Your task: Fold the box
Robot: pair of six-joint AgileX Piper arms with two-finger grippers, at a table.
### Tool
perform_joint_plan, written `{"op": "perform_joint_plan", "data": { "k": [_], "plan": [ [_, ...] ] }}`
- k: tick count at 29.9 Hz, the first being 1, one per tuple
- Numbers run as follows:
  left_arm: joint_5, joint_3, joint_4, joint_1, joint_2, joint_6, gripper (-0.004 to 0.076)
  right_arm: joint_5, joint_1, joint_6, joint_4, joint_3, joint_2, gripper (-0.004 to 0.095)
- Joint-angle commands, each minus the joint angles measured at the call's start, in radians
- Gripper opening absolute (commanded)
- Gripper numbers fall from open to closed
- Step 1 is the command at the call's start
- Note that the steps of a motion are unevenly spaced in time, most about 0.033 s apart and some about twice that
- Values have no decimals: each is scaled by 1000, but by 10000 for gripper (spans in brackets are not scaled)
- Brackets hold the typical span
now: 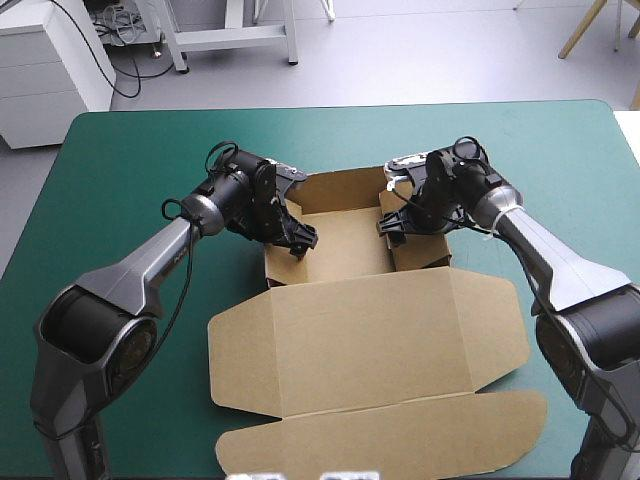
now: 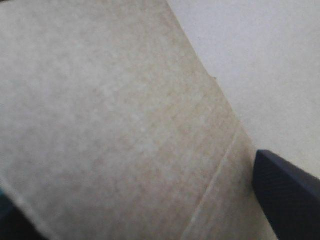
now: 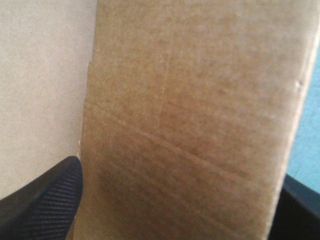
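The box (image 1: 370, 340) is plain brown board, crossed by faint paler crease lines. The table (image 1: 130, 160) cover is an even teal-green. The fingers (image 3: 45, 205) are black with a fine ribbed grain; the arms (image 1: 150, 265) are grey and black.

Wrist views: the box (image 2: 125, 125) shows in both as blurred brown board with a paler surface beside it, and which wall each one shows can't be told. Of the left gripper (image 1: 300, 243) only one black finger (image 2: 292, 200) reads clearly, its mate is a dark sliver across the board and the rest is out of view; the right gripper (image 1: 392, 226) likewise shows two finger (image 3: 42, 205) stubs standing apart either side of the board, tips hidden. High view: both gripper bodies cover the tray's side walls where they meet them, so contact is unreadable, and both arms are cut off at the picture's lower edge.
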Motion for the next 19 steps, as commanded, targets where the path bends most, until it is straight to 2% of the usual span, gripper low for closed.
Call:
{"op": "perform_joint_plan", "data": {
  "k": [1, 13, 19],
  "plan": [
    [-13, -34, -1, -5, -104, 32, 732, -19, -4, -20, 0, -31, -71, 819],
    [-55, -34, 10, -5, -417, 128, 732, -50, -10, -41, -13, -31, -257, 819],
    [8, -30, 31, -5, -571, 153, 692, -49, -10, -43, -13, -31, -383, 819]
  ]
}}
